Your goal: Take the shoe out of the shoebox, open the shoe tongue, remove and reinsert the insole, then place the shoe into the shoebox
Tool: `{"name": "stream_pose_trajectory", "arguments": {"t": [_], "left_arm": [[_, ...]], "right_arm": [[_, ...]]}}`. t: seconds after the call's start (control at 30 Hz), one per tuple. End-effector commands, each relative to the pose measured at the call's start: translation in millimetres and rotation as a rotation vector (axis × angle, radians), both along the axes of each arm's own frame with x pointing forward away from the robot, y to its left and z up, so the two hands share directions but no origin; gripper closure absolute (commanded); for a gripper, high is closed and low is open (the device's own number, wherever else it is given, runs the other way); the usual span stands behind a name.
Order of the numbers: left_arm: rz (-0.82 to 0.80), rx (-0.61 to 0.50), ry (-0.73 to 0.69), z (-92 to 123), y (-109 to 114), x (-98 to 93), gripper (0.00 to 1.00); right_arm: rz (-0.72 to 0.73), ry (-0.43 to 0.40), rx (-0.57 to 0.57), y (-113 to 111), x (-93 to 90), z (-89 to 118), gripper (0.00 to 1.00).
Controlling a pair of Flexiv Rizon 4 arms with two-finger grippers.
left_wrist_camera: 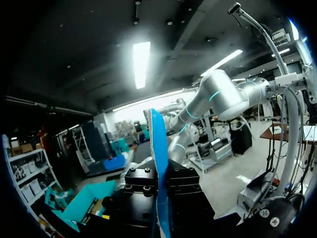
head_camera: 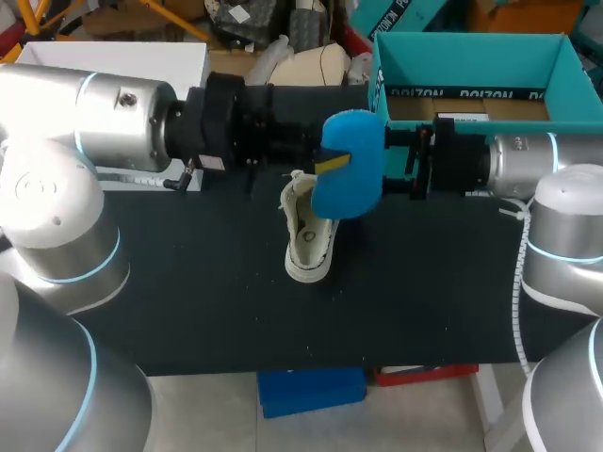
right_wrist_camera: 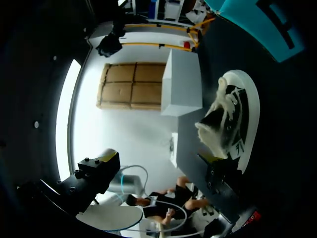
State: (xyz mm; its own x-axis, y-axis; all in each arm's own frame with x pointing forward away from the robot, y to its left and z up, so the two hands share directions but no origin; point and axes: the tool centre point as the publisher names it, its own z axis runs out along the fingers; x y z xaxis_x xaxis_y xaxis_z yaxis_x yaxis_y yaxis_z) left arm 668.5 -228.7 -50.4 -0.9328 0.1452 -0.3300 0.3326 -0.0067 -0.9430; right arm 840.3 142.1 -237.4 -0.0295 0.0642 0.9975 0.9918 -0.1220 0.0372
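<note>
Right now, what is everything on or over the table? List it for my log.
insole: one, blue, held up over the shoe.
shoe: one, white, mid-table, out of the shoebox.
shoebox: one, teal, open, far right corner.
box: one, white, far left.
table: one, black top.
left gripper: one, black with yellow tips, shut on the insole.
right gripper: one, black with yellow tips, open, beside the insole, holding nothing.
</note>
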Motion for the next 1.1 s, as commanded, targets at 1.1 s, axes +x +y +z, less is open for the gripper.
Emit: {"name": "stream_pose_trajectory", "arguments": {"t": [1.1], "left_arm": [[0.020,-0.066,-0.559,-79.7,3.5,3.3,1.00]], "right_arm": [[-0.003,-0.001,0.000,1.0,-0.4,-0.7,0.00]]}}
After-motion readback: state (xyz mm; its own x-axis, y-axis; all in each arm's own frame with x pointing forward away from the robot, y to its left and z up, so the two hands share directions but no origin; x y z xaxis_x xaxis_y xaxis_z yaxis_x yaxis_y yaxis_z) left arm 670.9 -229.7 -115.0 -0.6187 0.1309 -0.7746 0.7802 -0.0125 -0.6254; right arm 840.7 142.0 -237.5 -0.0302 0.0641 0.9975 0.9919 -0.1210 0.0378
